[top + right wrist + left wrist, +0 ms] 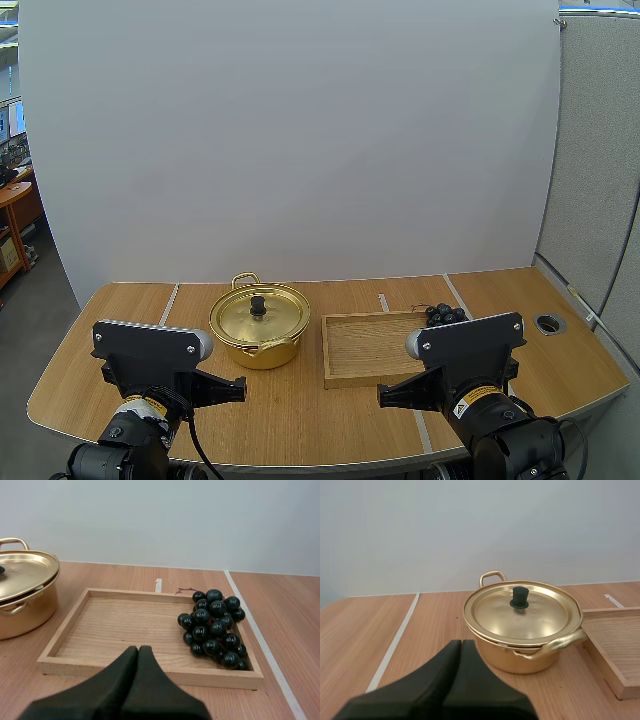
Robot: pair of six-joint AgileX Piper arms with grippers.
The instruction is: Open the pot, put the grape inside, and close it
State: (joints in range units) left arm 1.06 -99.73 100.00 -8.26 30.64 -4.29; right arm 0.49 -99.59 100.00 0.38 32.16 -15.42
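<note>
A gold pot (259, 328) (525, 630) (22, 595) stands on the table with its lid (521, 611) on; a black knob (519, 597) (258, 305) tops the lid. To its right lies a wooden tray (368, 345) (100, 625), and a bunch of dark grapes (214, 627) (445, 315) rests in the tray's far right part. My left gripper (461, 645) is shut on nothing, short of the pot. My right gripper (138, 651) is also shut on nothing, just before the tray's near rim.
The wooden table (120, 330) has pale tape lines (395, 642) (262, 640) running front to back. A round grommet hole (549, 323) sits near the right edge. Both arm bases stand at the near edge.
</note>
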